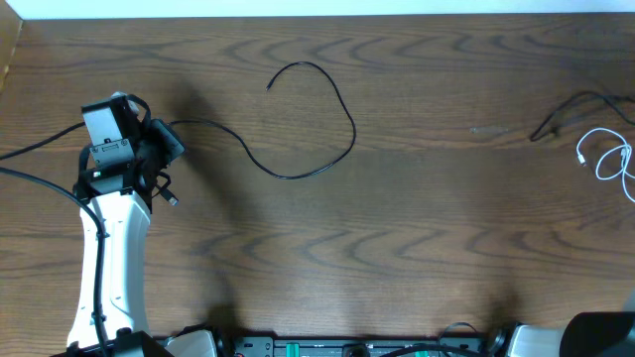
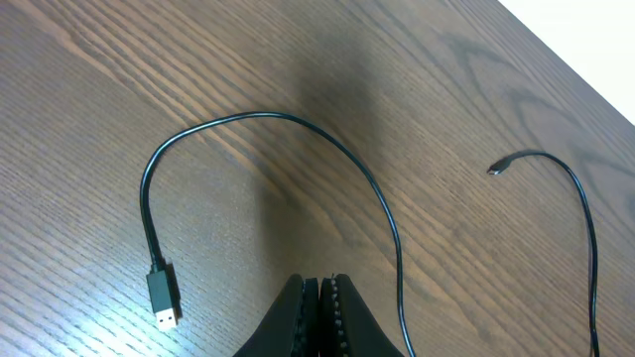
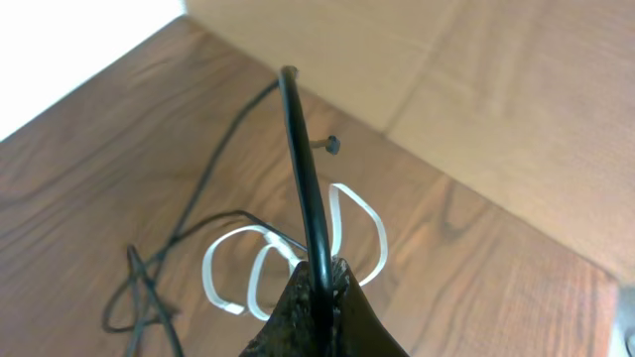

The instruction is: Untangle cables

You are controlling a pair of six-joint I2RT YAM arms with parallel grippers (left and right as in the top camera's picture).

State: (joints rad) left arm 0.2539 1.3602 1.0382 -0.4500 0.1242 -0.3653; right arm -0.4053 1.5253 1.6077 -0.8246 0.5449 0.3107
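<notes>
Starting at the left gripper (image 2: 319, 295): its jaws are pressed together, with nothing visible between them. The long black cable (image 2: 248, 117) lies flat on the wooden table (image 1: 397, 248) around this gripper. Its USB plug (image 2: 164, 297) rests just beside the gripper, left of the fingertips in the left wrist view. From the plug the cord arches ahead of the gripper, then runs back close past the right side of the fingers. Whether it touches them cannot be told. In the overhead view the same cable leads away from the left gripper and curls into one open loop well apart from it, ending in a small plug (image 2: 493, 171). This cable lies apart from the other cords.

The right gripper (image 3: 319, 283) works at the side of the table far from the left gripper. Its jaws are clamped on a second black cable (image 3: 303, 169), which rises out from between the fingers. A thin black cord runs along the table beyond and bunches into small overlapping loops. Whether it is the same cable cannot be confirmed. The white cable (image 3: 362, 228) lies in several loops just behind the pinched cord and crosses the thin black cord. A cardboard panel (image 3: 496, 99) stands at the table edge beyond.
</notes>
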